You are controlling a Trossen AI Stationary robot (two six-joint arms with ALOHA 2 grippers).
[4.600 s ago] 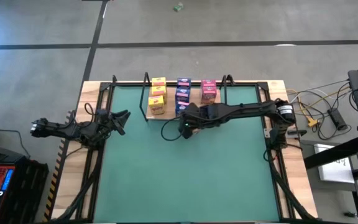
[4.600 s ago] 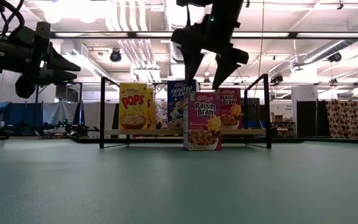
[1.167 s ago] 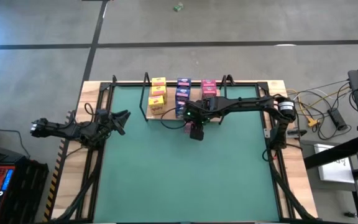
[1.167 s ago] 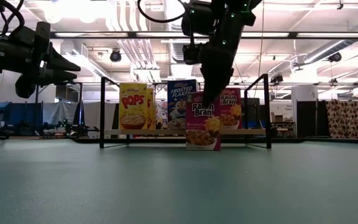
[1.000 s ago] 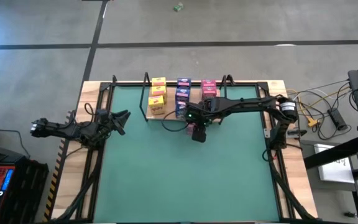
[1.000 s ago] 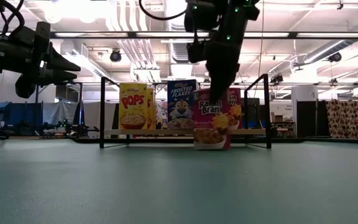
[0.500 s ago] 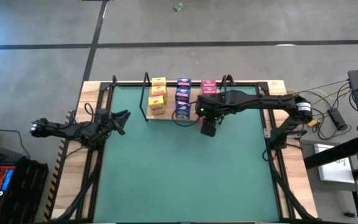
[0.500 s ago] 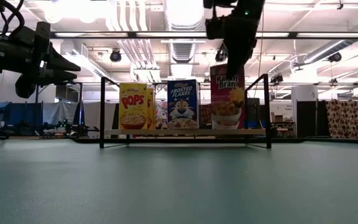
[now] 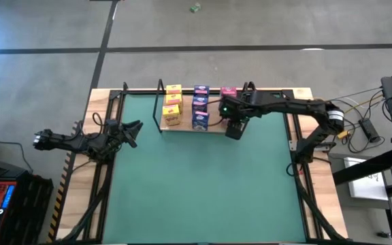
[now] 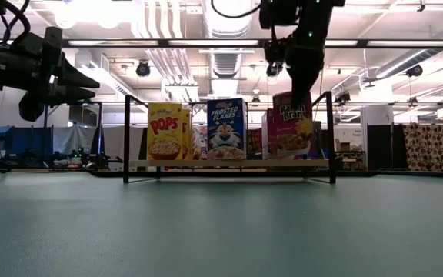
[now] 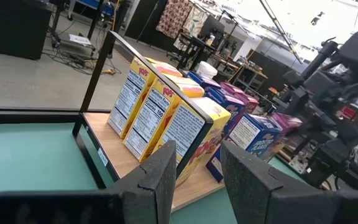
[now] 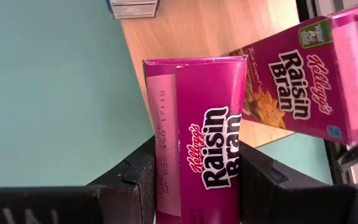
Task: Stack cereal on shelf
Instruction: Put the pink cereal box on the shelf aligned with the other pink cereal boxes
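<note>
Overhead, the right gripper [image 9: 233, 128] clamps a pink Raisin Bran box [image 10: 291, 125], seemingly raised above the shelf [image 9: 212, 126] at twelve o'clock, while the left gripper [image 9: 132, 128] waits nearly closed at nine.

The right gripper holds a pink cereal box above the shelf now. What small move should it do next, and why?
Probably lower it straight down. The right gripper is shut on the pink box, which hangs tilted just above the shelf board, in front of another pink box. The left gripper waits at the table's left edge.

Overhead, table-level, two wrist views share shelf [image 9: 213, 128].
</note>
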